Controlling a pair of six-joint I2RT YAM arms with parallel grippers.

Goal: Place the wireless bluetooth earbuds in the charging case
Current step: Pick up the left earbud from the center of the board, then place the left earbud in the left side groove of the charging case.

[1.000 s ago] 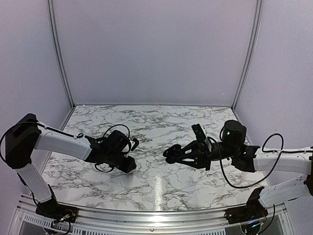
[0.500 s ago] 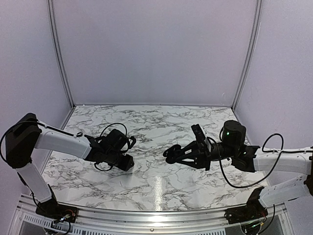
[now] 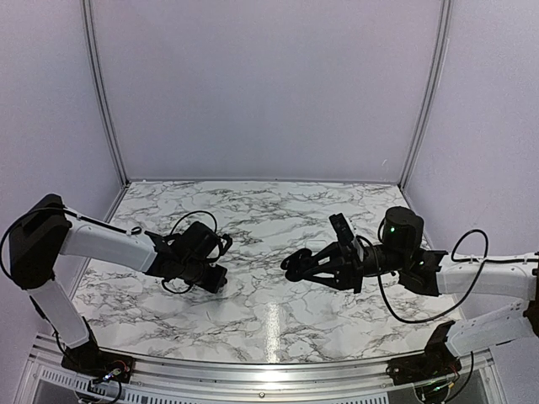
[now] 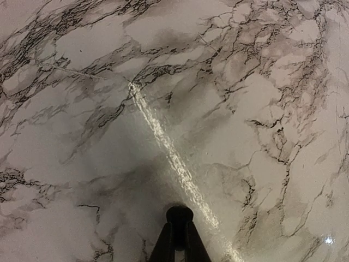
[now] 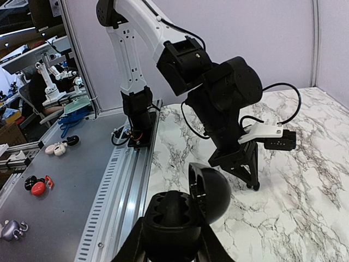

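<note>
From above, the right pincer (image 3: 293, 264) and its load merge into one dark shape over the table (image 3: 278, 219). Its wrist view shows the charging case (image 5: 173, 218), lid swung open, clamped between both fingers. Low at the table, the left pincer (image 4: 178, 214) is drawn almost closed, ending in a rounded black tip; whether anything is pinched there cannot be told.

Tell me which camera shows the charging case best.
Right wrist: the charging case fills the foreground, lid open, wells visible, gripped by the right gripper. Top external shows only a small dark shape at that gripper's tip. Left wrist shows none of it: only marble table and the left gripper, shut.
</note>
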